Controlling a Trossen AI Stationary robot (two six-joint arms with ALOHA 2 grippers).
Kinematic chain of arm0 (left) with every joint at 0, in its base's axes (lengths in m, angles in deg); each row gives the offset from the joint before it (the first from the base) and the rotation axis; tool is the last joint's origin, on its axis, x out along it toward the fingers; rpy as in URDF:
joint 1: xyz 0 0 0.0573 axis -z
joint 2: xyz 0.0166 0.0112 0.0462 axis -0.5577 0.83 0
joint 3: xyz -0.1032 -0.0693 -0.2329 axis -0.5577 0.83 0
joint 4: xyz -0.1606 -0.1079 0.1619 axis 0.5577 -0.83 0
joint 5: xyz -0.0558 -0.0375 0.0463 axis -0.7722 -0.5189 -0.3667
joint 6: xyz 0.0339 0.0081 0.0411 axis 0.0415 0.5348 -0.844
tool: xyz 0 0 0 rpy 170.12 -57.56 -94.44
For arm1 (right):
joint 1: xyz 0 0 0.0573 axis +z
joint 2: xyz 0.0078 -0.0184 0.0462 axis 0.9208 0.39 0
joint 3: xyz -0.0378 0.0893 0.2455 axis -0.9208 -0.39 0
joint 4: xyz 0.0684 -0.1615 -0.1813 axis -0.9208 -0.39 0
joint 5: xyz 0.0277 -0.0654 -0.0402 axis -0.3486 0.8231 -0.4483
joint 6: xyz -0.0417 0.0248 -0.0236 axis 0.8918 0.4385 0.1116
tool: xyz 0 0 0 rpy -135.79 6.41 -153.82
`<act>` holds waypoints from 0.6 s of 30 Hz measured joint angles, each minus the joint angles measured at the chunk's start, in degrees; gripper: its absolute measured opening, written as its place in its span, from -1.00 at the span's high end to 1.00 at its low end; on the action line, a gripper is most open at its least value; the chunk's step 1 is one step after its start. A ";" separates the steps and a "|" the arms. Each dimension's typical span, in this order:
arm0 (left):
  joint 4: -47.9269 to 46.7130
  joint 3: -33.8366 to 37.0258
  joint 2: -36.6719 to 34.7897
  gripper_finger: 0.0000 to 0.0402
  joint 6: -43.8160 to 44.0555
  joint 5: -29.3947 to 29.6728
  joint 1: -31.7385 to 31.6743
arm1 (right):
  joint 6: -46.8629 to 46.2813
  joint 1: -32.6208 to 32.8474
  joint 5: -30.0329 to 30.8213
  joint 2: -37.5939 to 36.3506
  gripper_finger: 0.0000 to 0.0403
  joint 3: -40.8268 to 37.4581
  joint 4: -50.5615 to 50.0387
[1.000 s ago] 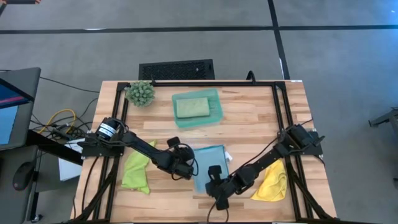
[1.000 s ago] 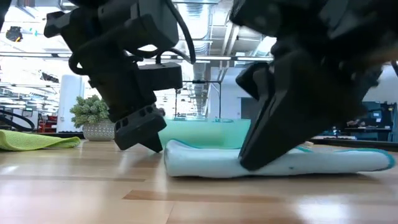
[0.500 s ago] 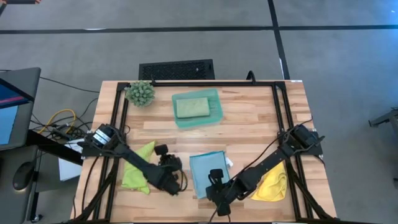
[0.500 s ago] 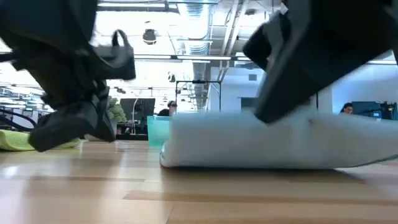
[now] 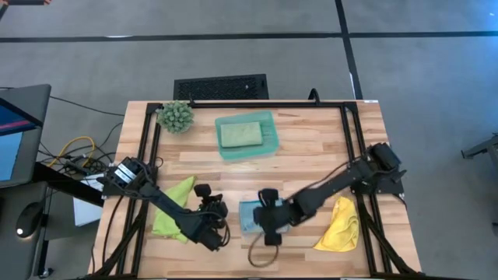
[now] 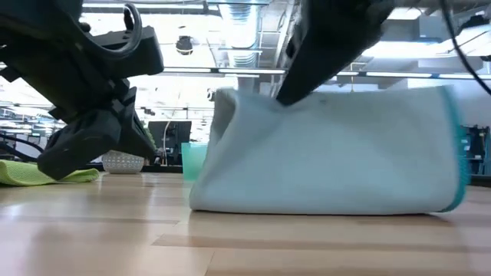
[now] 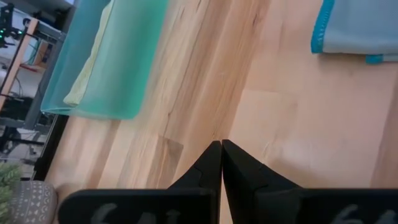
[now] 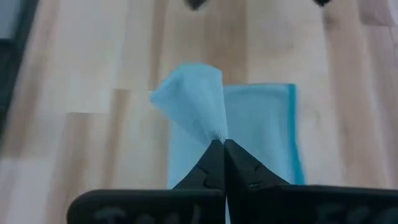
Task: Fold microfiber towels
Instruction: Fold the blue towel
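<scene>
Light blue towel lies near the table's front centre, one edge lifted and pinched in the right gripper, which hangs directly over it; the left gripper, clenched on nothing, waits just left.

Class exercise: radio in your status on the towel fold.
Right gripper shut on light blue towel, edge lifted. Left gripper shut, empty, beside it over bare table. Nothing in the way.

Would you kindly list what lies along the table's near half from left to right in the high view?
Lime green towel → left gripper → light blue towel, pinched by the right gripper → yellow towel.
</scene>
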 joint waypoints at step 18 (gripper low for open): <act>4.57 -0.03 -0.02 0.98 -3.89 -0.02 -0.11 | 11.22 -11.53 -9.17 1.86 0.92 -2.27 4.51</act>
